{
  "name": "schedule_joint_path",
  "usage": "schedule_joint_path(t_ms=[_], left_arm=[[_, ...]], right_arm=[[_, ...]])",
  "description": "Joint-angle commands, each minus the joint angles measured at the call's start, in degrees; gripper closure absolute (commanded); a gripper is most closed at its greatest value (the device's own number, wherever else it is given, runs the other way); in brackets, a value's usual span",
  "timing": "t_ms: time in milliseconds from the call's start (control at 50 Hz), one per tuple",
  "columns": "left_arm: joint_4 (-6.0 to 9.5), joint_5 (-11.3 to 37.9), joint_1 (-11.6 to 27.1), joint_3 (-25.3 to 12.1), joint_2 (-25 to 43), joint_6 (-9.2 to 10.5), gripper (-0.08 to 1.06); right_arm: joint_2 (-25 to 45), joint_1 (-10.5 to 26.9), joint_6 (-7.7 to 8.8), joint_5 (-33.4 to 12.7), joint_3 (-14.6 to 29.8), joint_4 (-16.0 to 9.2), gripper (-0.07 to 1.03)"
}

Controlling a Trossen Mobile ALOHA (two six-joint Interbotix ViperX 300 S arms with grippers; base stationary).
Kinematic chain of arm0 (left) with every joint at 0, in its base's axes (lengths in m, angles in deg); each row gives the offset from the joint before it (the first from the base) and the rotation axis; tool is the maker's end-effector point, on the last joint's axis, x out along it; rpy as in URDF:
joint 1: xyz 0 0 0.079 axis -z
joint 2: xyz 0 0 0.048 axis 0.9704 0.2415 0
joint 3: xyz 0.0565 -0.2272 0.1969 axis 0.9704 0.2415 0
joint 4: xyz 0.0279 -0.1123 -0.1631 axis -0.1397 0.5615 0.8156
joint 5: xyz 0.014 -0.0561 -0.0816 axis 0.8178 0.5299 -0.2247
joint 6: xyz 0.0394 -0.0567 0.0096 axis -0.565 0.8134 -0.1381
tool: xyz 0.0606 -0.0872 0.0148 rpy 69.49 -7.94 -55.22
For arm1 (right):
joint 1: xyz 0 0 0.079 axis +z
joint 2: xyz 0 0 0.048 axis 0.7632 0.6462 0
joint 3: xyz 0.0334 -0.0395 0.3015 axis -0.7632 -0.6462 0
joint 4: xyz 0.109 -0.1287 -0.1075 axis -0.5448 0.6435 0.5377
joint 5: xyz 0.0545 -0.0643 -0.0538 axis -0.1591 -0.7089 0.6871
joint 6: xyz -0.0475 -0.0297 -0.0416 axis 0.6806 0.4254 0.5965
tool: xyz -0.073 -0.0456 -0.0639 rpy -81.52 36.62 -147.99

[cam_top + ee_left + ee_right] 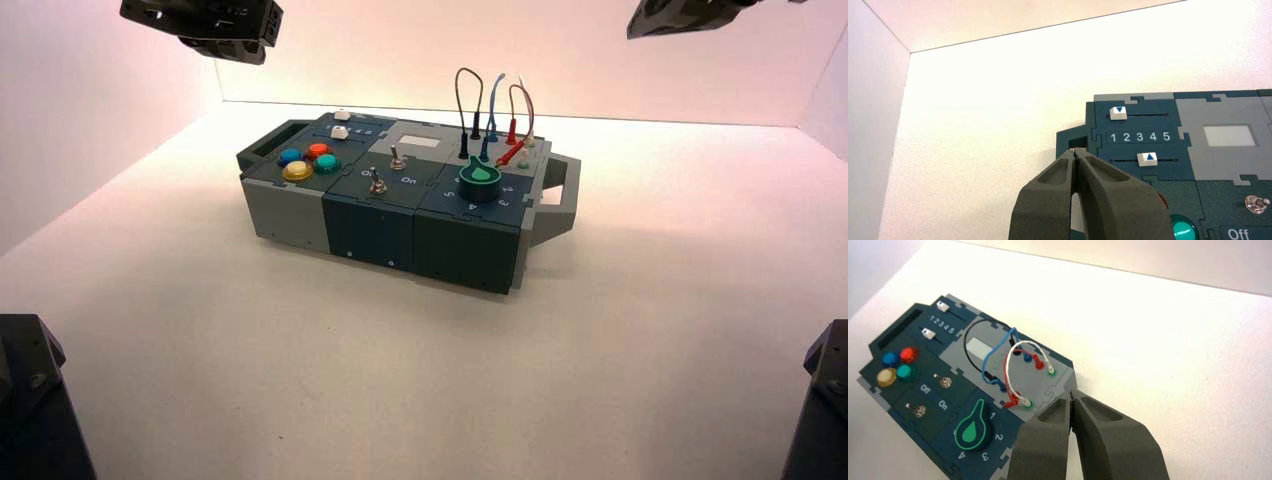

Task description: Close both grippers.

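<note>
My left gripper (1075,152) is shut and empty, its fingertips meeting, held in the air above the box's left end near the two white sliders (1118,113). It shows at the top left of the high view (215,25). My right gripper (1071,398) is shut and empty too, its tips touching, held in the air to the right of the box, clear of its right end. It shows at the top right of the high view (690,14). Neither gripper touches the box.
The grey-blue box (400,225) stands on the white table, turned a little. It bears four coloured buttons (308,160), two toggle switches (378,185), a green knob (480,180), looped wires (492,110) and grey side handles (562,195). White walls enclose the table.
</note>
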Motion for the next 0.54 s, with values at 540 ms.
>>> schedule_joint_path(t_ms=[540], left_arm=[[-0.18,-0.88,0.00,-0.79,-1.32,-0.26,1.01]], right_arm=[[0.88,0.35,0.09,0.97,2.02,0.00,0.99]])
